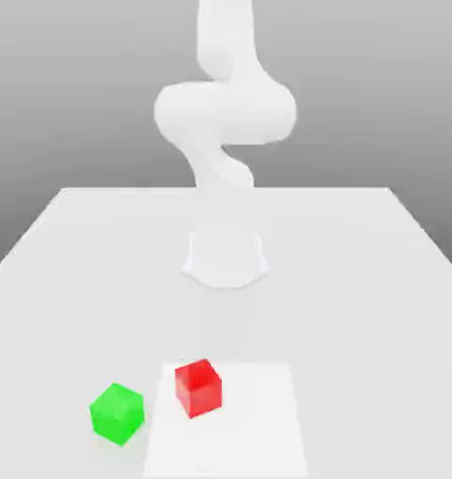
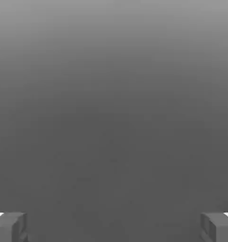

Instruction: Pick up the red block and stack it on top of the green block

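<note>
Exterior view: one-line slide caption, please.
Red block and green block sit apart on the white table, unstacked, before the arm.

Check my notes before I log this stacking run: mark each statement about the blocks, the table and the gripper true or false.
1. The red block sits on top of the green block. False: both rest on the table, side by side and apart.
2. The green block lies toward the exterior view's left of the red block. True.
3. The gripper is shut on the red block. False: its fingers stand wide apart with nothing between them.
4. The red block rests on a paler square patch of the table. True.
5. The green block lies fully inside that patch. False: it sits just off the patch's edge, on the exterior view's left.
</note>
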Robot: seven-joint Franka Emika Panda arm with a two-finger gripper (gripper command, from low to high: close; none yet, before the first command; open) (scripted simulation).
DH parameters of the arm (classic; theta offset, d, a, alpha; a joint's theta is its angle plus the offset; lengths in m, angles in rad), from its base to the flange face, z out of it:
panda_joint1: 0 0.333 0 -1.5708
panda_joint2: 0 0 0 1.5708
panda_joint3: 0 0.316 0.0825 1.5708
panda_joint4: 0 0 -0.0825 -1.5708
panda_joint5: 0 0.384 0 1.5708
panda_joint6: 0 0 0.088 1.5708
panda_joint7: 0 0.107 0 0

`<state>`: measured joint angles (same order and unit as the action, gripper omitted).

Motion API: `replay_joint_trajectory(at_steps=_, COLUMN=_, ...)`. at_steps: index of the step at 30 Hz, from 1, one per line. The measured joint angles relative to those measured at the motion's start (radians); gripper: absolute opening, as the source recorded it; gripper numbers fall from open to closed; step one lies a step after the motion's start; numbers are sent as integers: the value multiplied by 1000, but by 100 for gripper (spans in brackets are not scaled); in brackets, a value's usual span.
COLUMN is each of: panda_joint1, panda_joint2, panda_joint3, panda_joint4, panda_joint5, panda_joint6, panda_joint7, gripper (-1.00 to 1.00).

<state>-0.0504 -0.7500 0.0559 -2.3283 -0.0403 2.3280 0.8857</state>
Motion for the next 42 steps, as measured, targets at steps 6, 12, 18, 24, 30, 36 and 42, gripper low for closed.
replay_joint_trajectory(at_steps=6, panda_joint1=-124, panda_joint2=134, panda_joint3=121, panda_joint4=-68, panda_joint5=-92, panda_joint6=65, panda_joint7=204, gripper=0)
replay_joint_trajectory(at_steps=12, panda_joint1=-234, panda_joint2=275, panda_joint3=211, panda_joint4=-133, panda_joint5=-173, panda_joint6=124, panda_joint7=398, gripper=0)
replay_joint_trajectory(at_steps=18, panda_joint1=-320, panda_joint2=418, panda_joint3=263, panda_joint4=-197, panda_joint5=-245, panda_joint6=183, panda_joint7=584, gripper=0)
replay_joint_trajectory(at_steps=24, panda_joint1=-381, panda_joint2=550, panda_joint3=284, panda_joint4=-263, panda_joint5=-284, panda_joint6=246, panda_joint7=746, gripper=0)
replay_joint_trajectory(at_steps=30, panda_joint1=-407, panda_joint2=658, panda_joint3=278, panda_joint4=-332, panda_joint5=-266, panda_joint6=319, panda_joint7=866, gripper=0)
replay_joint_trajectory(at_steps=36, panda_joint1=-408, panda_joint2=728, panda_joint3=274, panda_joint4=-404, panda_joint5=-147, panda_joint6=402, panda_joint7=916, gripper=0)
replay_joint_trajectory(at_steps=42, panda_joint1=-397, panda_joint2=756, panda_joint3=290, panda_joint4=-450, panda_joint5=34, panda_joint6=466, panda_joint7=886, gripper=0)
